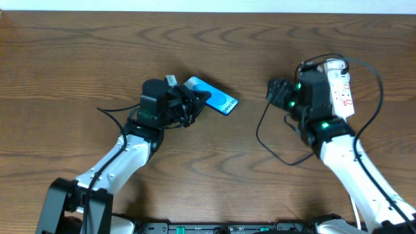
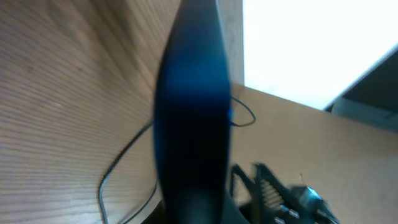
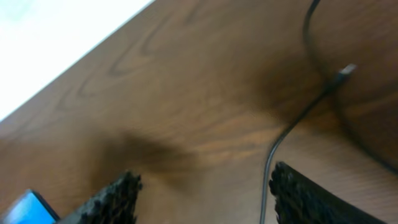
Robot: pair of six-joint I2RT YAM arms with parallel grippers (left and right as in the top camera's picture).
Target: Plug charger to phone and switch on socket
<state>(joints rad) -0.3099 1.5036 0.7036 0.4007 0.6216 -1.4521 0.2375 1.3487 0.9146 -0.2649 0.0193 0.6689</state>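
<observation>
My left gripper [image 1: 190, 104] is shut on the near end of the phone [image 1: 216, 96], whose cyan screen faces up and points to the right. In the left wrist view the phone [image 2: 193, 106] shows edge-on as a dark blue slab. My right gripper [image 1: 272, 91] is open and empty, right of the phone and apart from it. In the right wrist view its fingers [image 3: 205, 199] spread over bare wood. The charger cable [image 3: 292, 124] lies by the right finger, with its plug tip [image 3: 345, 71] on the table. The white socket strip [image 1: 341, 88] lies beside the right arm.
The charger cable [image 1: 261, 133] loops over the table between the arms and back under the right arm. It also shows in the left wrist view [image 2: 121, 165], with the right gripper [image 2: 280, 196] beyond. A corner of the phone [image 3: 28, 208] shows in the right wrist view.
</observation>
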